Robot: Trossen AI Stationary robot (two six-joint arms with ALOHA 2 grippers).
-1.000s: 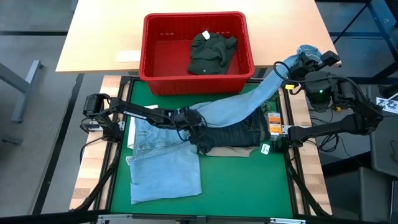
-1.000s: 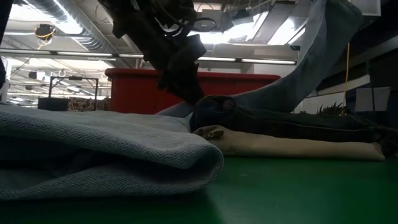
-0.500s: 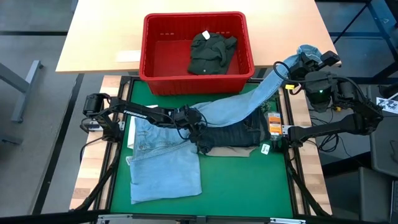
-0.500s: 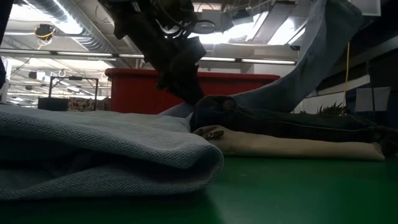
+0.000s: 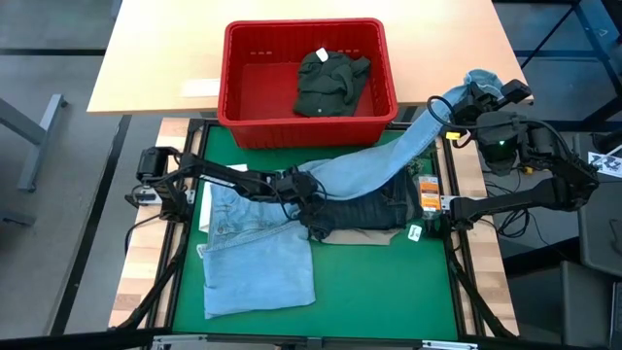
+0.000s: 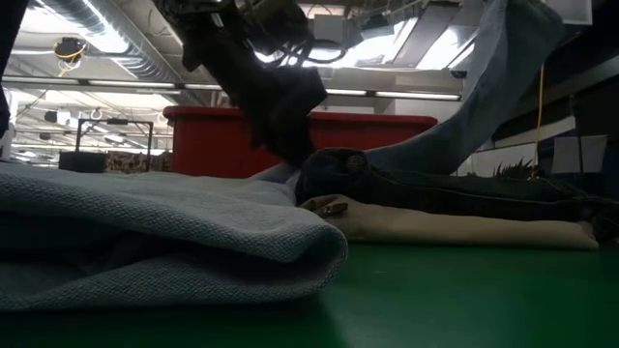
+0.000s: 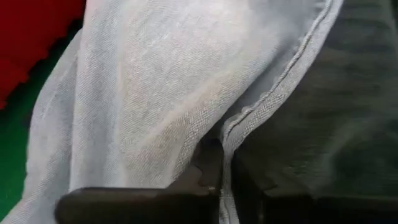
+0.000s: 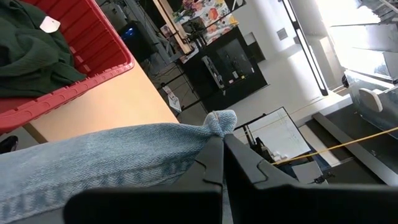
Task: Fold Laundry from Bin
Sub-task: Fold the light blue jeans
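You had the light blue jeans draped across the green mat, one leg stretched toward two o'clock. The right gripper was clamped on its hem, off the mat; the left gripper was pinched on a seam at centre. Denim looked heavy, limp, coarse-woven, so seams and hems gave the firmest hold. An olive-green piece lay crumpled in the red bin at twelve.
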